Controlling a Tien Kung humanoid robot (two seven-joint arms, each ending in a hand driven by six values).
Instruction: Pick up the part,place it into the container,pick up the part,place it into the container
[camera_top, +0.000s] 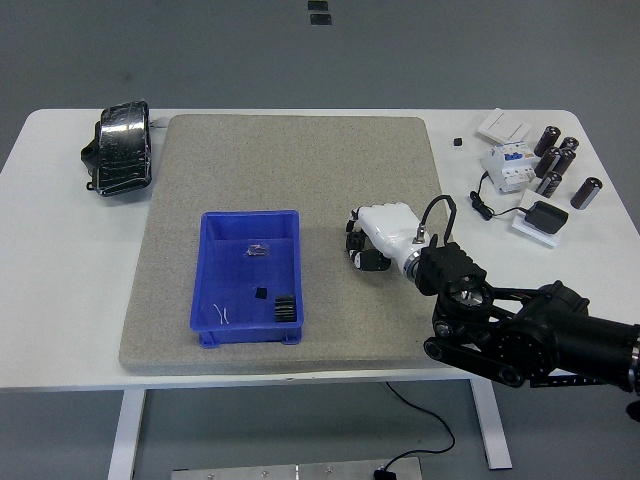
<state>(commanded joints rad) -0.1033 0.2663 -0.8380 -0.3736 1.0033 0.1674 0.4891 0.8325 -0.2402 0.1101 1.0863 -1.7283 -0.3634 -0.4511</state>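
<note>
A blue container (250, 215) sits on the grey mat (290, 160). In it lie a ribbed black part (285, 306), a small black piece (259, 293), another small part (258, 250) and a thin white wire (222, 312). My right hand (362, 252), white on a black arm, hovers low over the mat just right of the container. Its fingers curl downward; I see nothing between them, though a small part could be hidden there. The left arm is out of view.
A black wrapped object (122, 147) lies at the table's far left. At the far right stand several dark cylinders (560, 160), a white breaker (507, 165), a black adapter (545, 215), a white switch plate (503, 124) and a tiny black piece (457, 142).
</note>
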